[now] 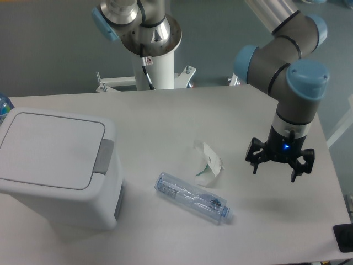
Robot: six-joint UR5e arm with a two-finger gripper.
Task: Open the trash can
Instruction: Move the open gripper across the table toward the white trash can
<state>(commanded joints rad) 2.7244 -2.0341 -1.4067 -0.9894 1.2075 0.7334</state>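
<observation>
The trash can (55,165) is a large white boxy bin at the left of the table. Its flat lid (47,148) is shut and lies level. A grey push-button latch (103,157) sits on the lid's right edge. My gripper (274,170) hangs over the right side of the table, far to the right of the bin. Its fingers (255,164) are spread open with nothing between them.
A clear plastic bottle (192,197) lies on its side in front of the middle of the table. A crumpled clear wrapper (208,164) lies just behind it. The arm's white base (157,61) stands at the table's back edge. A dark object (343,237) sits at the right front corner.
</observation>
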